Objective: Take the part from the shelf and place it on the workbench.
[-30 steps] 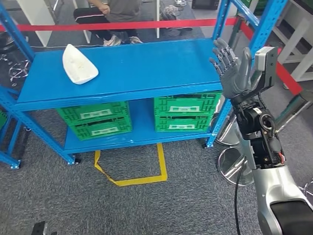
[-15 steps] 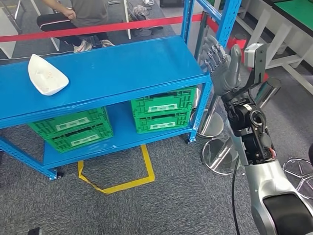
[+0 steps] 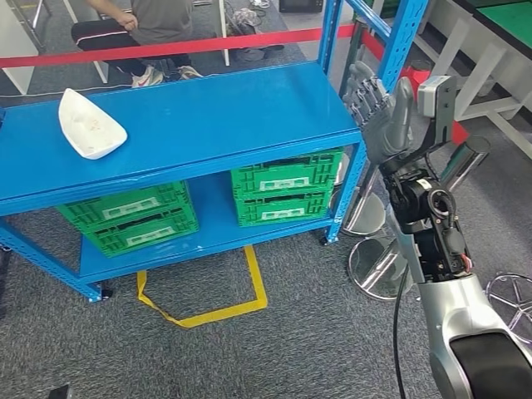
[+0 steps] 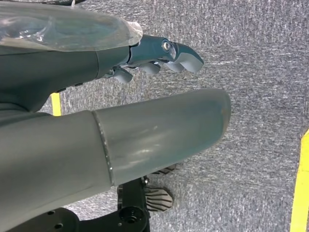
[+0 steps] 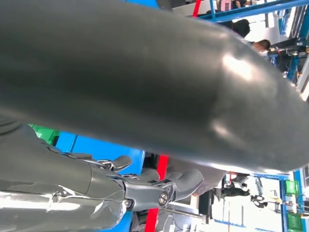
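Right hand (image 3: 382, 112) raised empty, fingers spread, beside blue shelf (image 3: 188, 125), white part (image 3: 90, 126) far across, left hand (image 4: 160, 50) empty, partly hidden

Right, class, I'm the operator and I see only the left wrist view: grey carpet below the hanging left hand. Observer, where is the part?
Observer: The white part lies on the top level of the blue shelf, near its left end.
Operator: And the other hand?
Observer: The right hand is raised beside the shelf's right end, fingers spread, holding nothing.
Operator: Anything lower down?
Observer: Green crates sit on the shelf's lower level.
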